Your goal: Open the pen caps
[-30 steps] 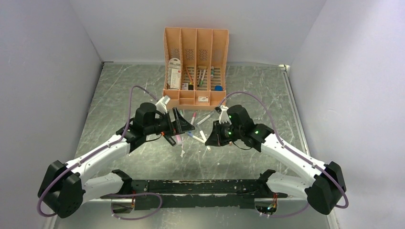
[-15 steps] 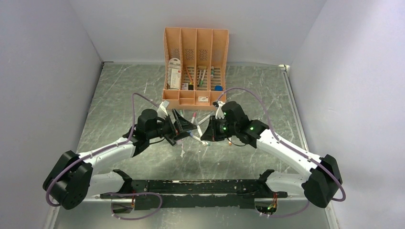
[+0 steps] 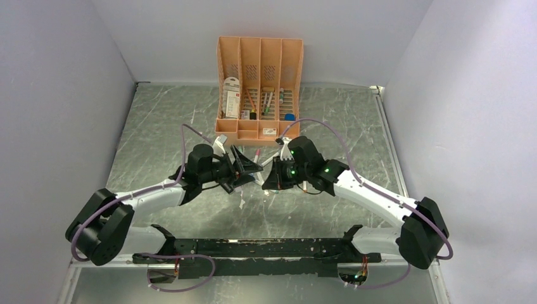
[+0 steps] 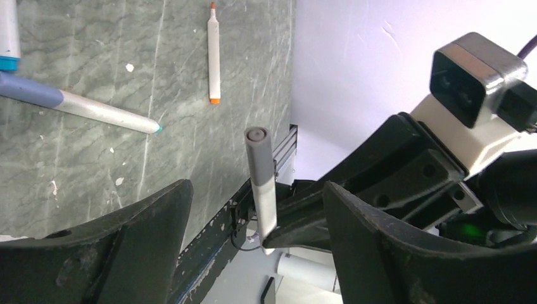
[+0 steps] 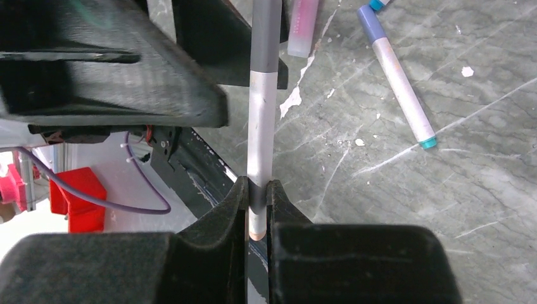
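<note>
Above the counter (image 3: 158, 126), between the arms, right fingers (image 5: 215, 218) pinch the marker (image 5: 263, 126) — its grey cap (image 4: 258, 155) sits between the spread left fingers (image 4: 145, 221) (not yet closed); next, probably: clamp and pull.

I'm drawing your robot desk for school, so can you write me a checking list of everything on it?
Surface: grey marbled table, white specks.
Job's things: grey-capped marker held aloft, cap on; loose markers lying on table.
Clutter: peach organizer at the back, stocked.
Grippers: right gripper shut on marker's body; left gripper open, fingers either side of cap.
Cables: purple cables looping along both arms.
Surroundings: plain pale walls.
</note>
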You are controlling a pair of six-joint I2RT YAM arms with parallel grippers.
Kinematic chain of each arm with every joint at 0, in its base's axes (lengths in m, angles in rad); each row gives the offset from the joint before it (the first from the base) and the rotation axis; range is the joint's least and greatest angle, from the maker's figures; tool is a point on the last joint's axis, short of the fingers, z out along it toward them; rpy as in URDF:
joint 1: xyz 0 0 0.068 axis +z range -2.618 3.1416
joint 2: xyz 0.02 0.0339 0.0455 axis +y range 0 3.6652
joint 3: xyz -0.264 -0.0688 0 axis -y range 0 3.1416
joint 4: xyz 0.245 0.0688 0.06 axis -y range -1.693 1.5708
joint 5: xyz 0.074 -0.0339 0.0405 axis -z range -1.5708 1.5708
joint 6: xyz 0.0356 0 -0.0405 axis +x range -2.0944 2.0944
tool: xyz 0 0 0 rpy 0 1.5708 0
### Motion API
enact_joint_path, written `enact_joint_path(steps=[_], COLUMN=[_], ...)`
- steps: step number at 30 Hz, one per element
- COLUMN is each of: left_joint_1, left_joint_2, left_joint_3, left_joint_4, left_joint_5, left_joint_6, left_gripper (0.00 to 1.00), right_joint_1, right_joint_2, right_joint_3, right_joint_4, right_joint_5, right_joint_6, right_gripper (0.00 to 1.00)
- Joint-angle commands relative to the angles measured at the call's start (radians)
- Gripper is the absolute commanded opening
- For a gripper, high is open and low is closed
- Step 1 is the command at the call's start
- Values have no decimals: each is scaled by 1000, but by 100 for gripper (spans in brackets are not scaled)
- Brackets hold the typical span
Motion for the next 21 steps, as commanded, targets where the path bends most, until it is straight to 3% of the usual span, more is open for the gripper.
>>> enact_joint_path(steps=[1,18,21], left_joint_1=[-13,-19,-21], left_joint_2=[23,40,40], left_joint_3=[20,24,20], left_joint_4=[67,47,41], left_joint_5=[-19,-44,-47], left_joint_6=[-11,4,5], left_gripper=[83,45,33], right_joint_1=[11,33,39], right_joint_2=[1,3,4], right_joint_3=[-7,-20,-23], right_joint_4=[25,14,15], right_joint_5=[-17,-28,-27], right_joint_6=[-8,-9,-7], right_gripper=[0,0,0])
